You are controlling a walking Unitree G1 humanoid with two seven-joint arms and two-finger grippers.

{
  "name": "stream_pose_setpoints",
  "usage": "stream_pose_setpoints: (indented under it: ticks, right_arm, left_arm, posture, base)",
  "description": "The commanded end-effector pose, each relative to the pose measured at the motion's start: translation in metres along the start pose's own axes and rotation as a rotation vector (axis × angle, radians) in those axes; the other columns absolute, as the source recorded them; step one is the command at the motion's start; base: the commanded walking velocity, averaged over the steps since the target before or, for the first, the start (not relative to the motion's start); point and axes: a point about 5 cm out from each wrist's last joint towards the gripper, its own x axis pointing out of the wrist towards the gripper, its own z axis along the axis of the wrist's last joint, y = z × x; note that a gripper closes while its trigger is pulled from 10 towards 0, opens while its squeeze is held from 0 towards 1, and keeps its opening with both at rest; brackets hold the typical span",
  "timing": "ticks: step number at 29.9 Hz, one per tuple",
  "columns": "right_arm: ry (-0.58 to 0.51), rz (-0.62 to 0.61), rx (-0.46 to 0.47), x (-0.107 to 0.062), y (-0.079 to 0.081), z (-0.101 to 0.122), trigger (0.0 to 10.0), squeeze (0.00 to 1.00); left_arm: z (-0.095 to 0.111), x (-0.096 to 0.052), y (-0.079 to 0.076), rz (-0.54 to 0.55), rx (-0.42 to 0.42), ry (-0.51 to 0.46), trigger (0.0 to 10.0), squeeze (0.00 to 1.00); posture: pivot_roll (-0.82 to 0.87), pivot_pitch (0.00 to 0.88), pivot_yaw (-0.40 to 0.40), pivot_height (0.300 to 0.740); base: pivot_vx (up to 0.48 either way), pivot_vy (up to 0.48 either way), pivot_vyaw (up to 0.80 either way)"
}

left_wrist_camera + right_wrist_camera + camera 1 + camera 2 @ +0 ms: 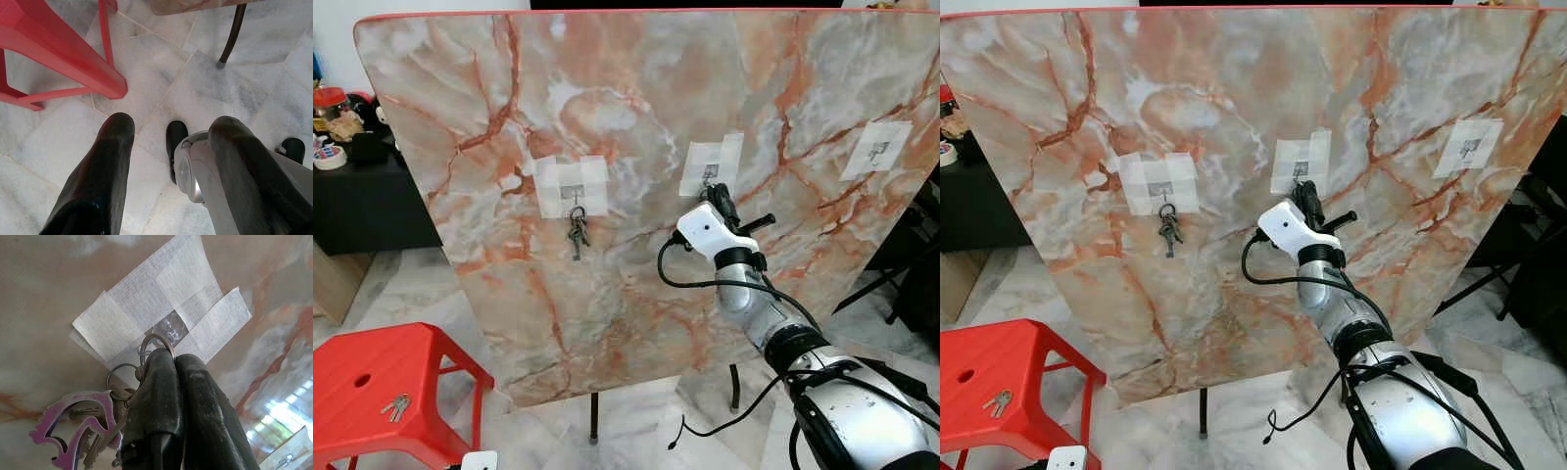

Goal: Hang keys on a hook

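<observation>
A bunch of silver keys with a purple tag [83,431] is pinched by its ring in the right hand [171,367], held at the clear taped hook [168,330] midway across the tilted marble-patterned board [636,117]; open board surrounds it. The left hand [166,147] hangs spread above the floor.

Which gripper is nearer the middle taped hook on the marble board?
Right. The right gripper is up at the middle hook, fingers shut on a key bunch with its ring at the hook. The left gripper hangs low over the floor beside the red stool.

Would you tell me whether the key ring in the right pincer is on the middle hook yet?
Cannot tell. The right pincer pinches the key ring right at the taped hook, overlapping it.
</observation>
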Motion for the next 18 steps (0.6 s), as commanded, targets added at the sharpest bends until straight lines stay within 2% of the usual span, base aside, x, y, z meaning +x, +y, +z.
stream_pose_setpoints:
  ticks: [1,18]
  right_arm:
    - [0.006,0.005,0.011,0.005,-0.002,0.004,10.0,0.00]
    - [0.042,0.099,0.031,-0.003,0.009,-0.002,10.0,0.00]
  left_arm:
    - [-0.003,-0.001,-0.001,0.003,-0.005,0.016,10.0,0.00]
    - [-0.007,-0.002,0.002,0.007,-0.005,0.024,10.0,0.00]
  posture:
    - [0.08,0.000,-0.069,0.740]
    - [0.08,0.000,-0.068,0.740]
  base:
    - [0.000,0.000,0.00]
    - [0.000,0.000,0.00]
